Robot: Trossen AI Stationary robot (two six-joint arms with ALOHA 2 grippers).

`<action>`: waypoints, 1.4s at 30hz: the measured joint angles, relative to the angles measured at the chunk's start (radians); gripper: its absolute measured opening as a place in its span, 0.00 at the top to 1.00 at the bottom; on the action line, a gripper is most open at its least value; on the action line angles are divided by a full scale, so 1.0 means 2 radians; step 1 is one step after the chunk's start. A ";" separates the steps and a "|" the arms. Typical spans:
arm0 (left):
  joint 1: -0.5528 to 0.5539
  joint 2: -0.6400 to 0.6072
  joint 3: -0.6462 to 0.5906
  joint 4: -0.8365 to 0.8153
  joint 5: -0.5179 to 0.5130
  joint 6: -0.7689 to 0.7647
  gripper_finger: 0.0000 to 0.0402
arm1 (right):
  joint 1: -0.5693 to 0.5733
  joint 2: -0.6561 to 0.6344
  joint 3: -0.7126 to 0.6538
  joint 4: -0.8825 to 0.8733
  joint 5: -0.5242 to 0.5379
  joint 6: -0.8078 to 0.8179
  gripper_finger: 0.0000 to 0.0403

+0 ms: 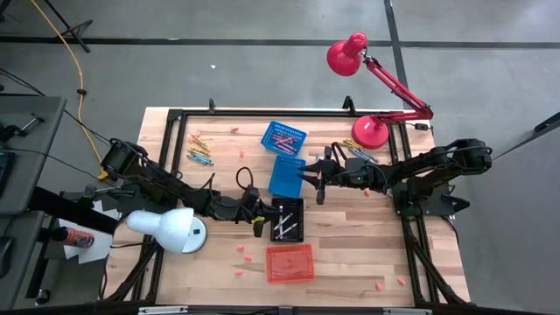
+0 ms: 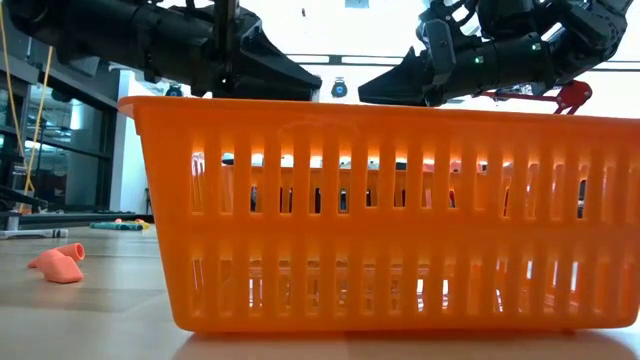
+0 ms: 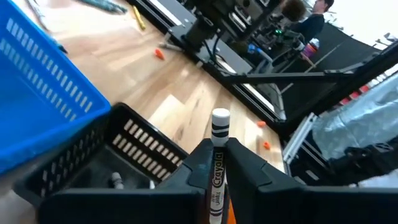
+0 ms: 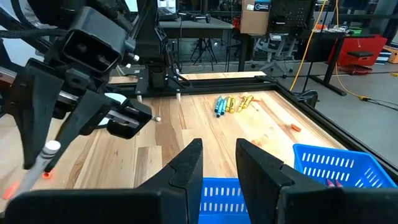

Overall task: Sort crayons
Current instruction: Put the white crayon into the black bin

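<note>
My left gripper (image 1: 262,220) hangs at the left rim of the black basket (image 1: 287,219), shut on a grey-white crayon (image 3: 219,127). That basket holds a few pale crayons (image 1: 284,224). My right gripper (image 1: 311,176) hovers open and empty (image 4: 219,155) over the near blue basket (image 1: 287,175). The far blue basket (image 1: 283,136) holds pink crayons. Loose crayons lie on the table in two groups, far left (image 1: 199,150) and beside the right arm (image 1: 359,150). The orange basket (image 1: 289,262) stands nearest the front edge. My left gripper pinches the crayon's paper-wrapped shaft (image 3: 217,171) between its two fingers, which lie across it. The crayon's pale end (image 3: 219,117) sticks out past the fingertips. It is lifted clear, above the black basket's rim (image 3: 143,134).
A white lamp (image 1: 171,229) stands by the left arm near the front left, and a red lamp (image 1: 367,131) at the far right. Small pink bits (image 1: 243,255) are scattered on the wood. In the low view the orange basket (image 2: 380,220) blocks most of the table.
</note>
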 joint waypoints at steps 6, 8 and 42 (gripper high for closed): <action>0.000 0.000 0.000 0.000 -0.014 0.008 0.83 | 0.000 0.000 0.000 0.001 0.000 0.000 0.77; 0.000 0.000 0.000 0.000 -0.014 0.008 0.80 | 0.000 0.000 0.000 0.001 0.000 0.000 0.77; 0.171 -0.097 0.147 -0.672 -0.025 0.253 0.59 | -0.010 0.000 0.000 0.007 0.000 0.004 0.77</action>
